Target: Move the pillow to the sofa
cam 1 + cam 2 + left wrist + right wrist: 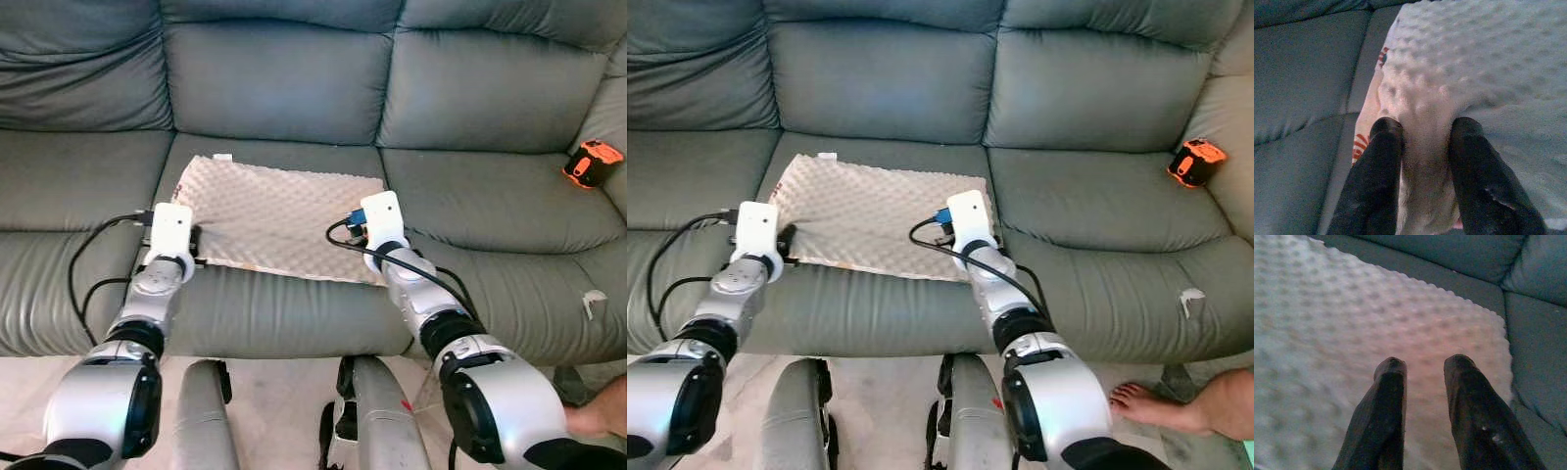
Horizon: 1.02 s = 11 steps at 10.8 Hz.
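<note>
A beige dimpled pillow (279, 215) lies flat on the middle seat of the grey-green leather sofa (274, 88). My left gripper (1422, 129) is at the pillow's left front edge, shut on a bunched fold of its fabric. At the pillow's right front corner, my right gripper (1425, 363) hovers just over the dimpled surface, its fingers (1388, 382) apart with nothing between them. In the eye views each wrist's white camera box (172, 227) hides the fingers.
An orange and black object (592, 163) rests on the right seat near the armrest. A small white scrap (591, 302) hangs at the right seat's front edge. A person's bare foot (1146, 403) stands on the floor at the right. My own legs (377, 411) are below.
</note>
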Tool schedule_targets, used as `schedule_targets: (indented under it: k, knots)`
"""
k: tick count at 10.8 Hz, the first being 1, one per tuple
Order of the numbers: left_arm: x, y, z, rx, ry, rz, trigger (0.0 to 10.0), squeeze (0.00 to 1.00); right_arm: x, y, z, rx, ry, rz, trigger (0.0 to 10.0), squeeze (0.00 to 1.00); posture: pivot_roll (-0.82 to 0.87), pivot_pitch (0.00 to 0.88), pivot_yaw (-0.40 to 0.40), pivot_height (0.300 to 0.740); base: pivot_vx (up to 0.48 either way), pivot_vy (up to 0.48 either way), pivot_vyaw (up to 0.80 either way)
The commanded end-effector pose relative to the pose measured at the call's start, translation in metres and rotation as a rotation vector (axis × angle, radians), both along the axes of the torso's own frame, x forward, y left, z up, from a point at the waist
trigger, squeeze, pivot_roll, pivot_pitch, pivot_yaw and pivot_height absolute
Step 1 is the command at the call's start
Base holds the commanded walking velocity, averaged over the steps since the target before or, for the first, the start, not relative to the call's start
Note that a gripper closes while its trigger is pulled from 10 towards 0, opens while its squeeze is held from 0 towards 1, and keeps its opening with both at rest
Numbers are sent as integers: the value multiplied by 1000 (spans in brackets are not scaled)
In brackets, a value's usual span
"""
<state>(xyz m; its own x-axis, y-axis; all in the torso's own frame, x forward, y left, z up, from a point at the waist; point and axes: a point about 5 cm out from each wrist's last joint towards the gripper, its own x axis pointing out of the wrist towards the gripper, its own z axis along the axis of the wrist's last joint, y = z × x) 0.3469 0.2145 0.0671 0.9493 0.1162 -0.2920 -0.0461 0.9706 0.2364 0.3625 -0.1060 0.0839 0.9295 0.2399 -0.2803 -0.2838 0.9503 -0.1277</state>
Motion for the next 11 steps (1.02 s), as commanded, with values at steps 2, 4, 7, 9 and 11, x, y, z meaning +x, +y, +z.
schedule_targets:
  k: [2,4,7,9,11]
  knots:
    - [-9,17,-5,56,11,54,10000,1000,2,-4,1,19,13,-22,10000,1000,-44,170,-106,622,0,0,0]
    - [-16,25,-9,84,6,75,10000,1000,1,1,1,38,19,-10,10000,1000,-37,155,-106,622,0,0,0]
    - [-25,38,4,165,-109,22,10000,1000,-4,14,-6,173,124,63,10000,1000,-23,146,-95,622,0,0,0]
    - [-38,53,22,189,-192,31,10000,1000,-15,21,-22,207,262,130,10000,1000,-8,143,-91,622,0,0,0]
    - [-65,58,29,178,-210,-12,10000,1000,-20,30,-26,269,319,179,10000,1000,28,152,-96,622,0,0,0]
